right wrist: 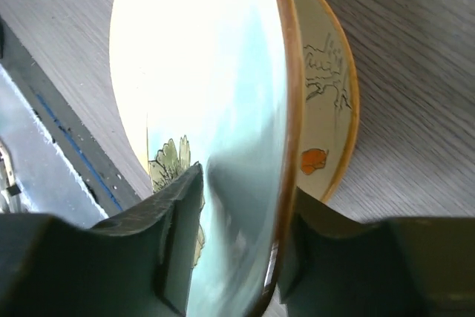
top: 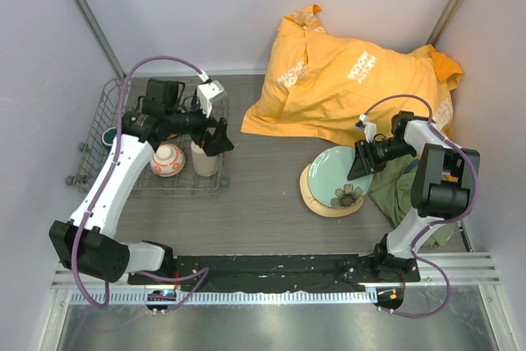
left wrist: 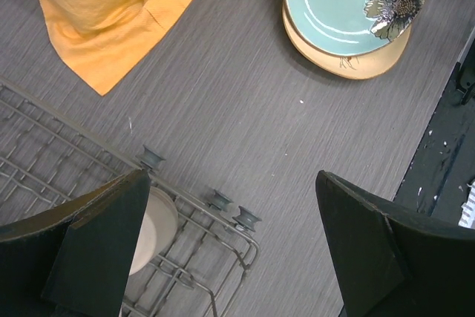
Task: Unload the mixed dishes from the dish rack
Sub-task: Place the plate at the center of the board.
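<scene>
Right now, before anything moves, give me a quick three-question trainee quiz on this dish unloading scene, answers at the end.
1. True or false: the pale green plate lies on top of the yellow plate.
2. The left hand is nearest to: A) the stacked plates B) the beige cup C) its own base.
3. Short answer: which hand has a finger on each side of the pale green plate's rim?

Key: 1 true; 2 B; 3 the right hand.
</scene>
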You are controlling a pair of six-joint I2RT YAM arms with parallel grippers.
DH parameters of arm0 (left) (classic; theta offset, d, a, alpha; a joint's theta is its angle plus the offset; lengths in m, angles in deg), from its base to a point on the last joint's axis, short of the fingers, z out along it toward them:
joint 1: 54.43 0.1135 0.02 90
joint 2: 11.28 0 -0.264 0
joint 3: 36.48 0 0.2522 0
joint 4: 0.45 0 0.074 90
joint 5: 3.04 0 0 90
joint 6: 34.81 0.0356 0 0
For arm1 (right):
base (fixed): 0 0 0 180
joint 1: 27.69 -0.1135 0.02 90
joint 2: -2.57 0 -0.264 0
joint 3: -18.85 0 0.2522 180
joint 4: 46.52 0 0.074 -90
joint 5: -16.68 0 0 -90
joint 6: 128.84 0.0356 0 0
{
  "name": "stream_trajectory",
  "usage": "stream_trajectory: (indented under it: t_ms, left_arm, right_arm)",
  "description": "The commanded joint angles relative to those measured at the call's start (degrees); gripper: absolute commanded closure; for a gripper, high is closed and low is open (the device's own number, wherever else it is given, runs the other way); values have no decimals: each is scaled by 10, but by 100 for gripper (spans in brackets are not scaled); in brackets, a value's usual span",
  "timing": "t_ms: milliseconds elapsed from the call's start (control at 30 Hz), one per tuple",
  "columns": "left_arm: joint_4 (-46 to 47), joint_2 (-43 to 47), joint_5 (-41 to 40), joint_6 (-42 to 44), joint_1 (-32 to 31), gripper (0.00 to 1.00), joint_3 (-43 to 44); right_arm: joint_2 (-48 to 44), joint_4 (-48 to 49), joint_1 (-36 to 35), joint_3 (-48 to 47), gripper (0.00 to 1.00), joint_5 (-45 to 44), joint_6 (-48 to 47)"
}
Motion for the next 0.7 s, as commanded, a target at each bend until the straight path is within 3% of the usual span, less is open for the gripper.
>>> stream_trajectory:
  t_ms: [0,300,667]
  left_arm:
    - [-4,2,-1,13,3,0,1]
    - [-6,6,-4,17,2,0,-4]
    - [-11,8,-32,36,3,0,-11]
  right_arm:
    - [-50,22,0,5,50,-16,18]
    - [-88,51,0,29,40,-65,39]
    - [-126,83,-4,63,36,-130,55]
